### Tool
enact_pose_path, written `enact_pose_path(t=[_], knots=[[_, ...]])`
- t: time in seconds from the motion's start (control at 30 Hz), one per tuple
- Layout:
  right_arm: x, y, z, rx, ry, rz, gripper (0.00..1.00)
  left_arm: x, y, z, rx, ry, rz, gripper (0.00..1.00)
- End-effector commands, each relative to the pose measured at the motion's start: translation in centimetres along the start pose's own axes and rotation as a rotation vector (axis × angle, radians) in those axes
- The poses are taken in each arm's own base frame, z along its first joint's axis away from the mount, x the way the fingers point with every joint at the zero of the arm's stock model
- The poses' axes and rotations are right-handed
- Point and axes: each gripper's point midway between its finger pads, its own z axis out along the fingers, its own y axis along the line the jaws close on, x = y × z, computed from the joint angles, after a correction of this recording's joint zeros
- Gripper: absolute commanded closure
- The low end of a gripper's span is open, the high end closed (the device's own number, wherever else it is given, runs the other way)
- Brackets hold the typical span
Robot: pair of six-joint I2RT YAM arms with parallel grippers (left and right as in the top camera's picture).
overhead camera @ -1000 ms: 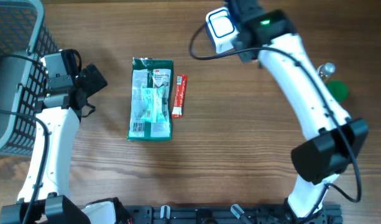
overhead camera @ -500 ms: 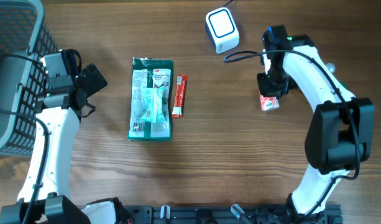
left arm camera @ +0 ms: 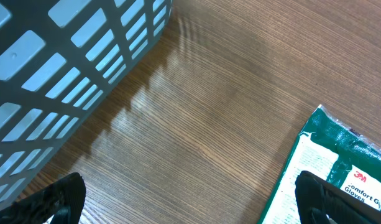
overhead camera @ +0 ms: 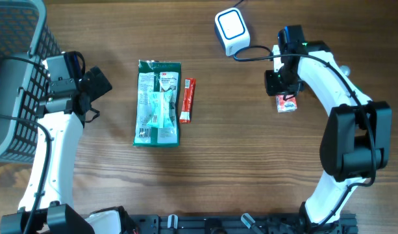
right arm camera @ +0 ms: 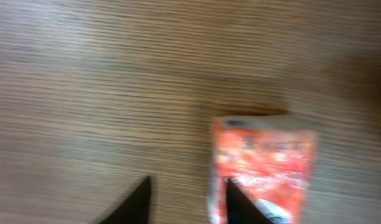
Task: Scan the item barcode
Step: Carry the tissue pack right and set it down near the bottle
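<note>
Overhead, the light is even and bright and the picture sharp; soft, short shadows lie on the counter (overhead camera: 218, 162). At the left wrist, the basket (left arm camera: 66, 56) casts a lattice shadow across the wood. The right wrist view is smeared, and the red packet (right arm camera: 265, 168) has unreadable print.

A wooden desk (overhead camera: 218, 169) carries everything. At its far left corner stands a grey lattice-walled basket (overhead camera: 17, 78), its wall filling the upper left of the left wrist view (left arm camera: 66, 56). Left of centre lies a green pack of 3M Comfort Gloves (overhead camera: 158, 103), flat and lengthwise, printed side up (left arm camera: 339, 168). Just beside its right edge lies a slim red stick sachet (overhead camera: 187, 101), parallel to it. At the far right edge sits a round green object (overhead camera: 352, 95), partly hidden.
</note>
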Motion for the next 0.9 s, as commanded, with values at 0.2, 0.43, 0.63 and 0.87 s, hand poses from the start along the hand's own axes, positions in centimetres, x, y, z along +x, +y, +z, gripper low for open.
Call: enact_pose_path(t=[0.2,0.43,0.63,0.87], knots=[[0.2,2.6,2.9,-0.106,-0.028,0.012,0.83,-0.7,-0.1,-0.4,0.009,-0.016,0.009,0.00],[2.4,-4.0,4.9,0.263,-0.023,0.097,0.85,-0.7,-0.1,-0.4,0.009,-0.016,0.009,0.00],[3.7,-7.6,3.6,0.470,0.019,0.087,0.86,-0.7,-0.1,-0.4,0.009,-0.016,0.009,0.00],[3.5,-6.9,3.8,0.402,0.023,0.093,0.93,-0.7,-0.1,-0.4,0.009,-0.016,0.009,0.00]])
